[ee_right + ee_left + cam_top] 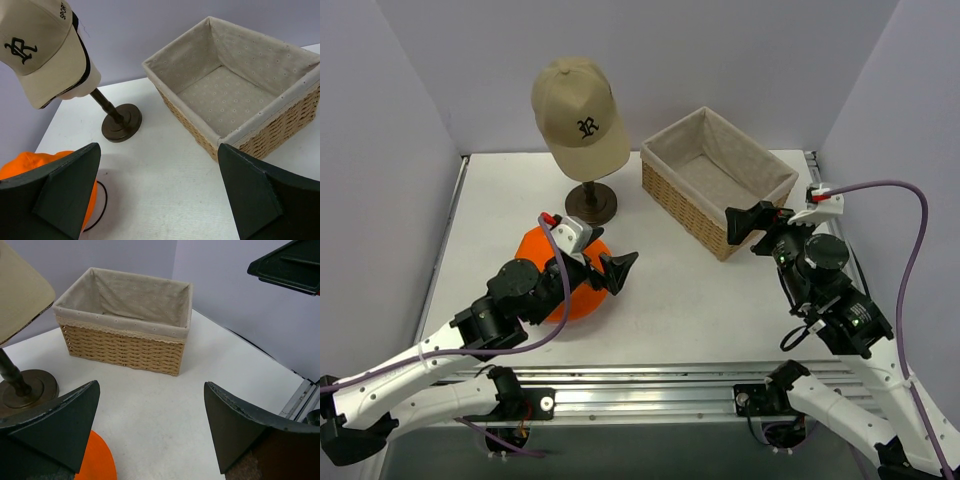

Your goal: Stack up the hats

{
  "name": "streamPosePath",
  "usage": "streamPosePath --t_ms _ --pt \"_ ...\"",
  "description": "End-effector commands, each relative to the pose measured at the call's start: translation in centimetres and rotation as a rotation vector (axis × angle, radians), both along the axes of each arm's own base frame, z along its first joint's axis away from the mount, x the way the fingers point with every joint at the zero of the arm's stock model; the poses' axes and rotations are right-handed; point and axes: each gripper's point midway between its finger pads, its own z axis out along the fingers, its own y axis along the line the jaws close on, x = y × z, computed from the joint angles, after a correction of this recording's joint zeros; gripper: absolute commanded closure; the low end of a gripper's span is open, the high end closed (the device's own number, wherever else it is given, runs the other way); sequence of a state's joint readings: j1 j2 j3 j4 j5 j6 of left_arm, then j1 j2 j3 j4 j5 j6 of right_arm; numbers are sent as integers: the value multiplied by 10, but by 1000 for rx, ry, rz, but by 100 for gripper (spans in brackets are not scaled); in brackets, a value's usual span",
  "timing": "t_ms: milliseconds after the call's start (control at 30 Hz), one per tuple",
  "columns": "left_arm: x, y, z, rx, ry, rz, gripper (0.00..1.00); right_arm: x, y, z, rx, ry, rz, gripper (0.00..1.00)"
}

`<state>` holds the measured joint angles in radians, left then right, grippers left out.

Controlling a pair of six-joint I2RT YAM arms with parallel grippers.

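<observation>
A tan baseball cap [578, 108] with a black letter sits on the cream mannequin head on its dark stand [591, 203] at the back. A thin black edge [84, 47] shows under the cap's rim. A bright orange bucket hat [558, 292] lies on the table in front of the stand, partly covered by my left arm. My left gripper [602, 264] hovers open just right of the orange hat [98, 461], with nothing between its fingers. My right gripper [761, 226] stands open beside the basket's near corner, empty, facing the stand and the orange hat [30, 163].
A lined wicker basket [716, 180] stands at the back right, empty inside [227, 92]. A thin black cord [100, 210] trails from the orange hat. Grey walls close in the table on three sides. A metal rail [650, 385] runs along the near edge.
</observation>
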<state>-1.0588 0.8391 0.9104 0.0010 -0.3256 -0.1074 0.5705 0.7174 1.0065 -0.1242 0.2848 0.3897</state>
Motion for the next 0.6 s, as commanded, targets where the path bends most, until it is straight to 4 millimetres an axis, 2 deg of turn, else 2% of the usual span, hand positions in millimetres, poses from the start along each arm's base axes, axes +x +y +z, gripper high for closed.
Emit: streamPosePath --t_ms 0,567 --pt "-3 8 25 -69 -56 8 6 0 -5 10 7 -45 -24 0" --pt "-5 12 27 -87 -63 11 6 1 -8 8 5 -39 -38 0"
